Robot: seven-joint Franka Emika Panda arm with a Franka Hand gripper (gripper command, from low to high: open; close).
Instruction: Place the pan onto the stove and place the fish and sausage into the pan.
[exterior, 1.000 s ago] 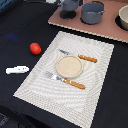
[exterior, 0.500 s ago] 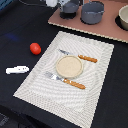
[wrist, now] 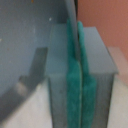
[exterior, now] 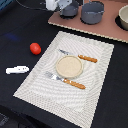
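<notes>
The small blue-grey pan [exterior: 70, 10] is held just above the back left of the pinkish-brown stove [exterior: 100, 29]. My gripper [exterior: 59, 6] is at its left side. In the wrist view my gripper [wrist: 79, 85] has its green pads [wrist: 73, 95] pressed together on the pan's thin grey rim, with the pan's body [wrist: 25, 30] beside them and the stove [wrist: 105, 15] behind. The red-orange sausage [exterior: 35, 48] lies on the dark table left of the placemat. The white fish [exterior: 17, 70] lies nearer the front left.
A larger grey pot [exterior: 92, 12] stands on the stove just right of the pan. A dark burner [exterior: 124, 17] is at the stove's right end. A striped beige placemat [exterior: 95, 70] holds a round plate [exterior: 69, 66], a fork [exterior: 65, 80] and a knife [exterior: 80, 56].
</notes>
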